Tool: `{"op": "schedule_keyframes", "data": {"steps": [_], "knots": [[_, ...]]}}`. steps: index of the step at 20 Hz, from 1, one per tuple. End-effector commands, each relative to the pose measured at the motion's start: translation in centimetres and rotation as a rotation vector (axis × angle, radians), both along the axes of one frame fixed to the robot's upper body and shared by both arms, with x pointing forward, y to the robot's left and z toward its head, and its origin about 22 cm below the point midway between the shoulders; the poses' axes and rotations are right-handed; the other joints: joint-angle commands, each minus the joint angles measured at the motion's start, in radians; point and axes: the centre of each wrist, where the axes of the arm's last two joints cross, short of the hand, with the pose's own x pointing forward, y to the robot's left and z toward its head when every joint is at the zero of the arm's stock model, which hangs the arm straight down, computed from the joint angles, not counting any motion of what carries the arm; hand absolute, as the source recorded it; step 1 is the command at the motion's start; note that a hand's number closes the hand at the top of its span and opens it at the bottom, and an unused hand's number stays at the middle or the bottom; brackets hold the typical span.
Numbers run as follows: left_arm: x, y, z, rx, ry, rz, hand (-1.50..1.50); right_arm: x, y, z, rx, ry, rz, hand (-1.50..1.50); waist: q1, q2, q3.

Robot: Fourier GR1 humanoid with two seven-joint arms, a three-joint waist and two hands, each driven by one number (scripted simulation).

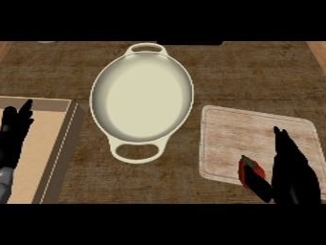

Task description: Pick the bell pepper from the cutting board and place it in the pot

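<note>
My right hand (292,172) is sitting over the near part of the cutting board (264,139), its fingers (282,139) stretching straight out and away from me, while my thumb (258,187) is lying against the bell pepper (251,170). The pepper, red with a bit of green at its top, is resting on the board's near left corner, touching the inner side of my hand. I am not curling round it; the hand is staying open beside it. The board itself is pale wood, lying on the right of the brown surface (236,76).

Left of the board, and apart from it, the cream oval pot (142,98) is standing in the middle of the surface with a loop handle at its far end and another at its near end. Nothing is showing inside it.

Further left, my left hand (10,141) is resting open, fingers pointing up, over a tan open box with raised sides at the left edge.
</note>
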Motion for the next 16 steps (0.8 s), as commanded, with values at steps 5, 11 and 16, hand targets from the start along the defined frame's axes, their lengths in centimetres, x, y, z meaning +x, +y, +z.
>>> {"op": "schedule_keyframes", "data": {"steps": [5,11,16], "knots": [[0.2,0.1,0.0,0.004,0.003,-0.007,0.0,0.7,3.1,3.7,-0.042,0.175,-0.166,-1.5,0.006,0.003,0.005],[-0.5,0.7,-1.2,0.013,0.011,-0.005,0.0,1.6,2.9,2.7,-0.034,0.203,-0.185,-1.5,0.003,0.004,0.006],[-0.5,-0.1,0.2,0.004,-0.014,-0.018,0.0,2.8,1.6,1.6,-0.015,0.229,-0.196,-1.5,0.007,0.003,0.008]]}}
